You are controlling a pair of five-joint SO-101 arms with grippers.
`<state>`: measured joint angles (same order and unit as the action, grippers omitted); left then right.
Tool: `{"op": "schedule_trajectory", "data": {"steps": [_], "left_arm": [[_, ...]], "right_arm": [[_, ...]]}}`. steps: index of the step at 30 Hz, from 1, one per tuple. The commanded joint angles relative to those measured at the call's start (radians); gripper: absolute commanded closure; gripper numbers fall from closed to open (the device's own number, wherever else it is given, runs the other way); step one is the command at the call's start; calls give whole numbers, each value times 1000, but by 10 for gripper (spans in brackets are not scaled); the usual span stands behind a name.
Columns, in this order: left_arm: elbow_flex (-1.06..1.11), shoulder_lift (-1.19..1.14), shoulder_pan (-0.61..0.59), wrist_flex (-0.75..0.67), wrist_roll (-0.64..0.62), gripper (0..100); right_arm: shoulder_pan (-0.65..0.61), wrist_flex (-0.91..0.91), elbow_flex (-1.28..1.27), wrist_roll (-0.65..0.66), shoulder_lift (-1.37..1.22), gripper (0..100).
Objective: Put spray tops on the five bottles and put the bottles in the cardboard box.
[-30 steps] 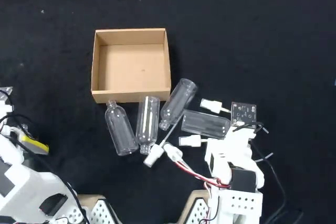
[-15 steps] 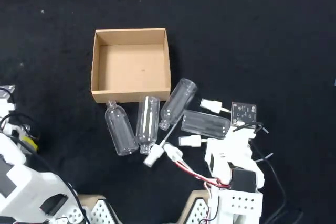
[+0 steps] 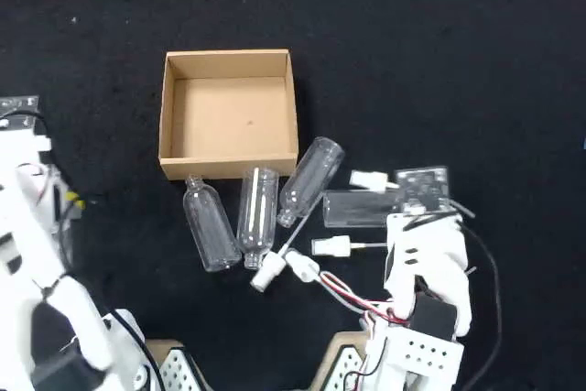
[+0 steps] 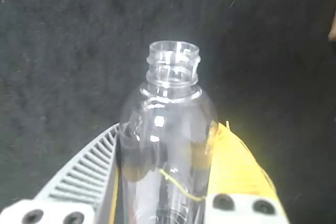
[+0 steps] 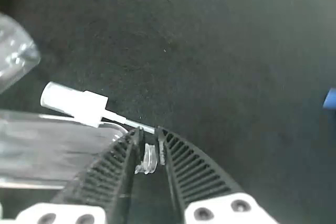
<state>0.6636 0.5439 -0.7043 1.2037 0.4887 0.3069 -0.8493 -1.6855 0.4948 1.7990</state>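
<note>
**Left arm rises with a bottle, right arm pushes onto another**

Since a second ago the left arm has swung up along the table's left edge. The right arm has pushed forward and turned the bottle at its tips square.

The clear plastic bottle with an open threaded neck (image 4: 167,119) sits clamped between the jaws of the left gripper (image 4: 168,142), held round its body with the neck free. It looks light, thin-walled and slick. A hard squeeze would likely dent it or shoot it out, so this mid-body hold suits capping.

The right gripper (image 5: 148,141) is pinched almost closed on what seems to be the neck of a second clear bottle (image 3: 357,209). A white plastic spray top (image 5: 73,100) lies just past its tips and is best taken by the head, not the thin tube.

Five bottles can be counted, with three loose bottles (image 3: 258,215) lying between the two grippers. Four spray tops are countable. One empty brown cardboard box (image 3: 229,169) sits beyond them.
</note>
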Motion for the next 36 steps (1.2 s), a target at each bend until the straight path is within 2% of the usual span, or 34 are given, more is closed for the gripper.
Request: {"op": "schedule_trajectory", "data": {"steps": [1, 4, 9, 14, 19, 22, 27, 36], "left_arm": [[61, 72, 110, -124, -198, 970], [117, 72, 159, -187, -264, 970], [186, 72, 182, -267, -381, 970], [216, 81, 174, -288, -445, 970], [246, 81, 173, -293, -446, 970], [260, 81, 173, -293, -446, 970], [265, 77, 171, -288, -446, 970], [259, 72, 76, -292, -448, 970]], "right_arm": [[-15, -130, 159, 146, 84, 954], [-37, -269, 292, 181, 81, 897], [-97, -385, 513, 187, 5, 893], [-107, -417, 788, 187, -312, 893], [-181, -646, 1110, 187, -633, 890], [-305, -770, 1204, 187, -722, 890], [-626, -893, 1178, 176, -828, 888], [-1010, -816, 1036, -34, -955, 888]]}}
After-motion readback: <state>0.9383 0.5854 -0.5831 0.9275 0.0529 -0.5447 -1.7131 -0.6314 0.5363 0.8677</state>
